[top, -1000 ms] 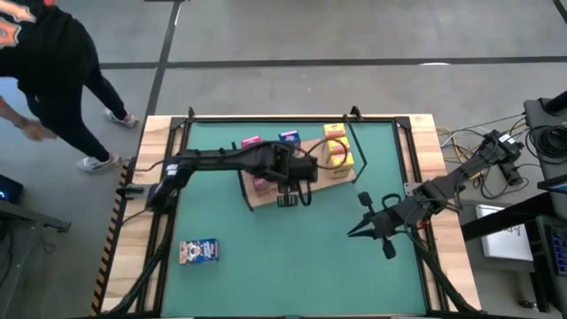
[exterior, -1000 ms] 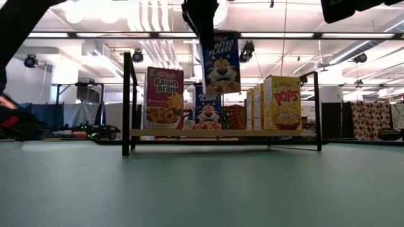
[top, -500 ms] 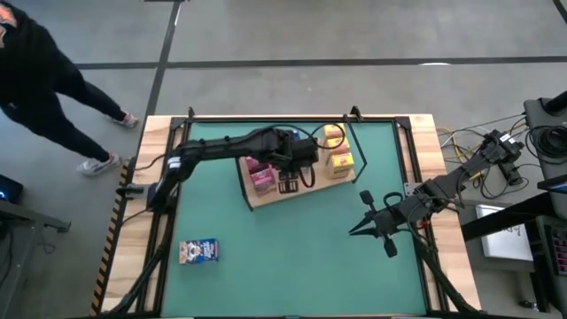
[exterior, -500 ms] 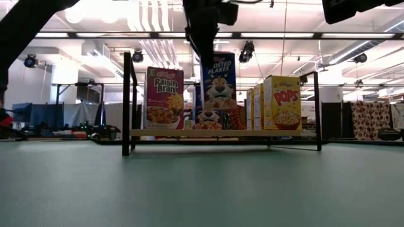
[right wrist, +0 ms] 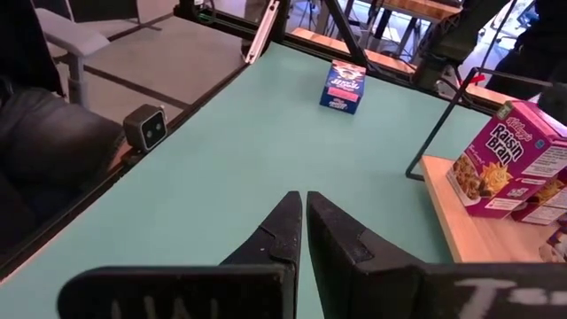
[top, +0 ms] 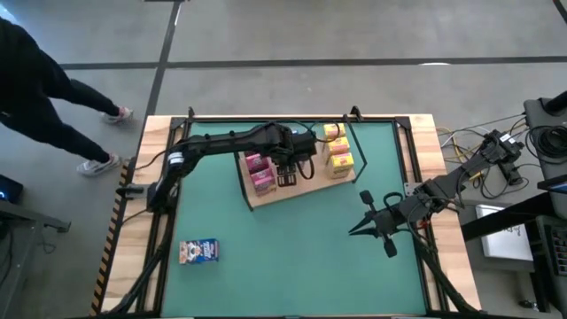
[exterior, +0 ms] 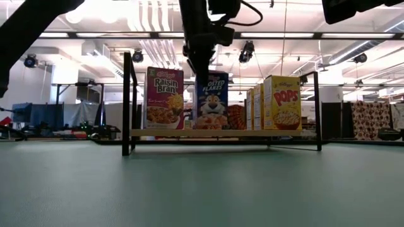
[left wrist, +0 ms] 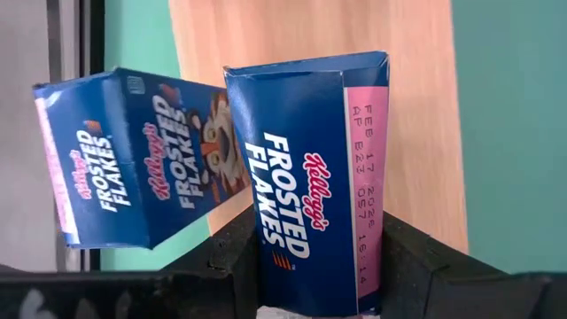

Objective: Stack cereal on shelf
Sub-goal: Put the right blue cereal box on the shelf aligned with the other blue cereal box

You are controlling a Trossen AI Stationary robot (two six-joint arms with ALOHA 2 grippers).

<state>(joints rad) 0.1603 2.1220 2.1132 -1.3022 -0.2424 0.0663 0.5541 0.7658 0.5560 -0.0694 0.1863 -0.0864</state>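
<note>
Above the shelf point(top: 292, 188) at frame centre, the left claw point(exterior: 197, 63) clamps a Frosted Flakes box point(exterior: 211, 99), several boxes shelved, one blue box point(top: 198, 252) waiting lower left.

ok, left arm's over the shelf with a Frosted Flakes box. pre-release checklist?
1. Left gripper shut on the held Frosted Flakes box: ok.
2. Box over the shelf board, between Raisin Bran and the Pops boxes: ok.
3. Box bottom seated on the board: ok.
4. Second Frosted Flakes box behind it stands straight: not ok, tilted.
5. Right gripper shut, away from the shelf: ok.
6. Last blue box on the mat waits: ok.
</note>
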